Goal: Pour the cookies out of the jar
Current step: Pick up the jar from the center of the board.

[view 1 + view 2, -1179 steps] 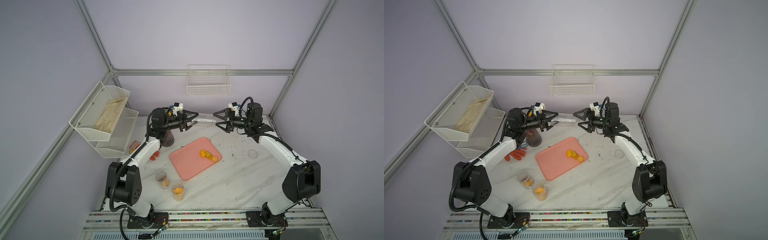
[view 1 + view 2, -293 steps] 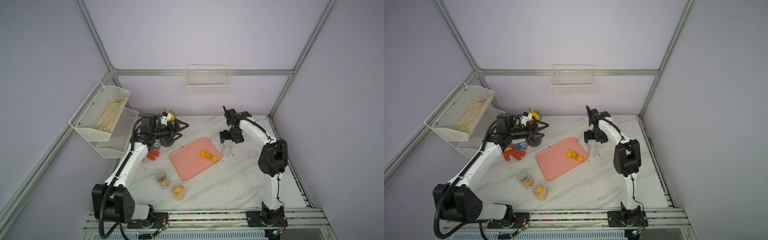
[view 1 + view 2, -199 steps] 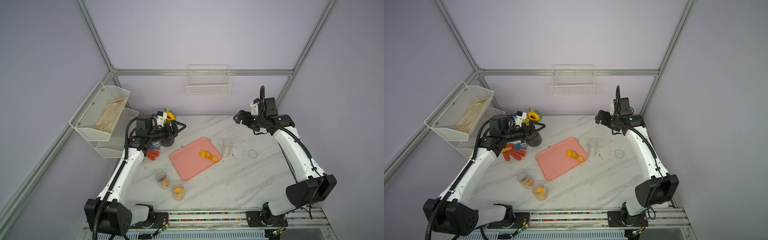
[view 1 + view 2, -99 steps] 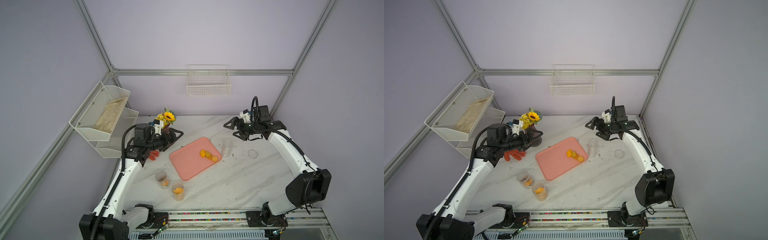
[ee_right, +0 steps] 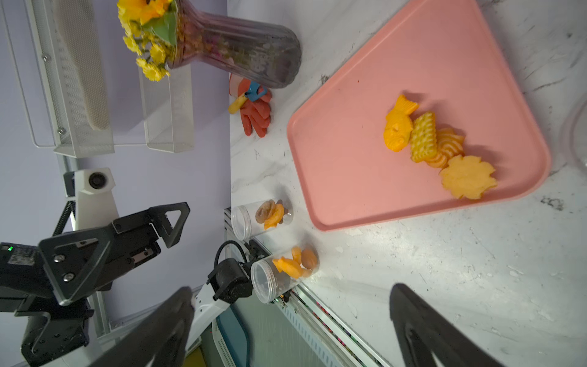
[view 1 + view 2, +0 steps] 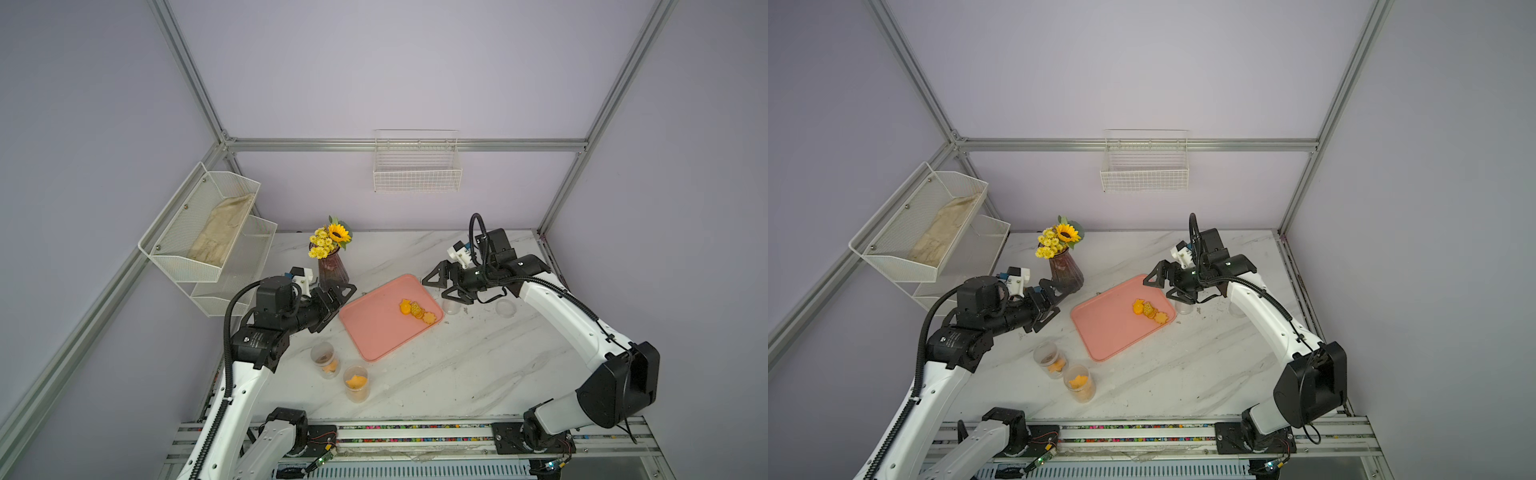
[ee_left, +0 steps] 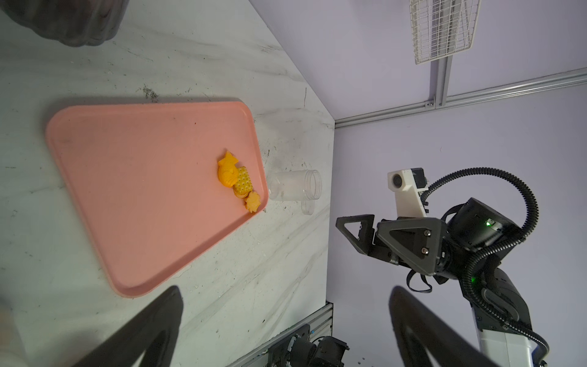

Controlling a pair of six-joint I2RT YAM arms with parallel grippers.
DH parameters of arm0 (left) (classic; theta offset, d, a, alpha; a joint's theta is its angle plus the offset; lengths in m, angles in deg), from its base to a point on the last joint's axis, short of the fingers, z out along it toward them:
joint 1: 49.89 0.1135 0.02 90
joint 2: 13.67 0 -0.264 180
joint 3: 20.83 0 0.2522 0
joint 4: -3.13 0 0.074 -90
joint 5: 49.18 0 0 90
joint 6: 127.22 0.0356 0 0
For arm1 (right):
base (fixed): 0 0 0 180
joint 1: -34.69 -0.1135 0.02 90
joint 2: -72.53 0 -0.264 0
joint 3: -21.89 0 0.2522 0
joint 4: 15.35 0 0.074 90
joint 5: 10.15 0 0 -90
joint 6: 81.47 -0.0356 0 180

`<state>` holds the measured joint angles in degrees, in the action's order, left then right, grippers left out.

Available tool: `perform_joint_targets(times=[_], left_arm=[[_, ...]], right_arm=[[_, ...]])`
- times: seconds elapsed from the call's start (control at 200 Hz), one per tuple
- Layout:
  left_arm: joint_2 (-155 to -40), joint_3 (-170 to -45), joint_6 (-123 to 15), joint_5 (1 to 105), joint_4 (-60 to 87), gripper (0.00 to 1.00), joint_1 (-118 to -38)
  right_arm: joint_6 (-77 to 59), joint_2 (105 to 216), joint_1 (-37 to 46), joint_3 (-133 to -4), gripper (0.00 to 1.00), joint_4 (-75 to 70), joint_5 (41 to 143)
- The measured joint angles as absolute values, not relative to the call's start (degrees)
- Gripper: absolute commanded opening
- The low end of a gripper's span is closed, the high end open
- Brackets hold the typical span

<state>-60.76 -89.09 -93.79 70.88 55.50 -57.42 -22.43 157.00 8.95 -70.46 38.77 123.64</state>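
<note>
At centre in a top view, cookies [image 6: 417, 311] lie on the tray [image 6: 374, 328], just lower left of the right gripper [image 6: 434, 289], jaws spread, empty

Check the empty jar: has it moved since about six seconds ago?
Yes. The jar was up in the air beyond the tray's far edge; now it stands on the table beside the tray, by the cookies.

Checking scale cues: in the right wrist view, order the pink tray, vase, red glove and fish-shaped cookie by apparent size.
1. pink tray
2. vase
3. red glove and fish-shaped cookie: they look about alike, so not ranked.
</note>
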Motion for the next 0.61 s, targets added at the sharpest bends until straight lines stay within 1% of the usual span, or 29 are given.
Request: perform_joint_targets(times=[0.275,0.605], left_arm=[[-51.6,-89.1,-94.2,67.5,64.9,1.0,-57.8],[-49.4,-89.2,-93.1,64.5,74.1,1.0,-57.8]], right_arm=[[-20.3,156.5,-1.6,-70.6,0.97,42.1,121.0],[-22.4,161.1,-19.5,-73.2,0.97,44.0,110.4]])
